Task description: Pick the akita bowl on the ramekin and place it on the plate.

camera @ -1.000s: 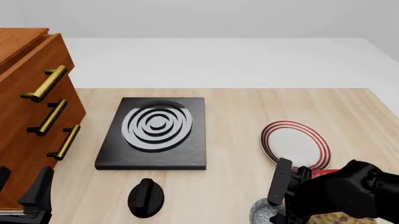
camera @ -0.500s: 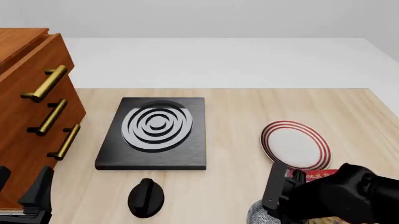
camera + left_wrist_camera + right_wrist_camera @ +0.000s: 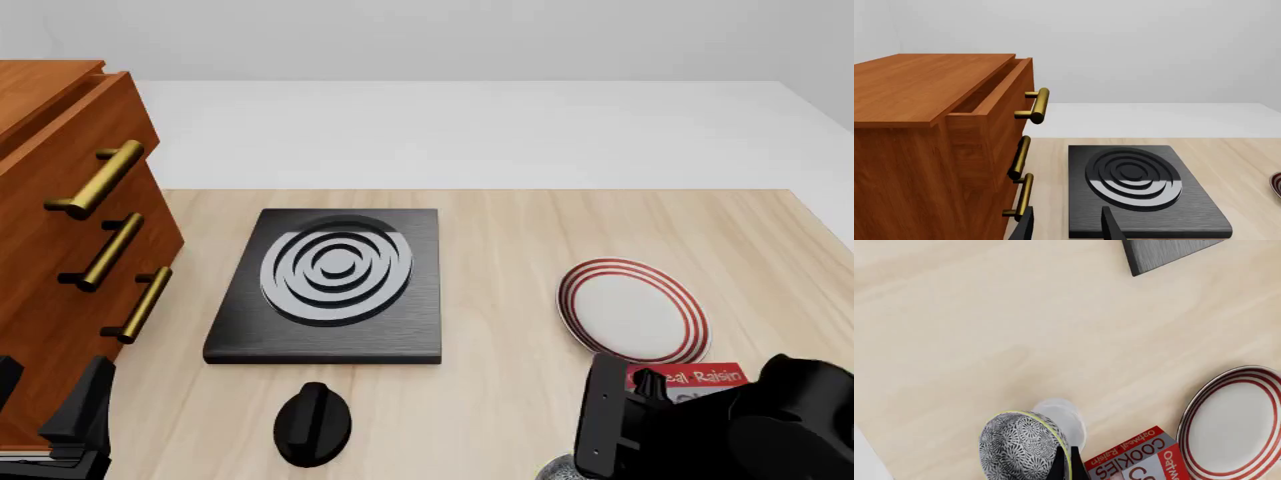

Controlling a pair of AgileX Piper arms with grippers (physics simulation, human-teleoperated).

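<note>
The speckled grey-and-white akita bowl (image 3: 1021,446) hangs tilted on its side, and my right gripper (image 3: 1066,466) is shut on its rim. Just behind it shows part of the plain white ramekin (image 3: 1066,416) on the table; I cannot tell whether the two touch. The red-ringed plate (image 3: 1235,421) lies empty beside them, further out on the table (image 3: 631,310). In the front view only a sliver of the bowl (image 3: 558,469) shows under the right arm (image 3: 727,425). My left gripper (image 3: 1067,229) is open and empty at the near left, by the cabinet.
A red cookie box (image 3: 687,378) lies between the plate and the bowl. A black stove plate (image 3: 331,285) with its knob (image 3: 312,423) occupies the middle. A wooden drawer cabinet (image 3: 67,240) with brass handles stands at the left.
The right arm has drawn back toward the near edge with the bowl, uncovering the cookie box label and the plate's near rim. The left arm has not moved.
</note>
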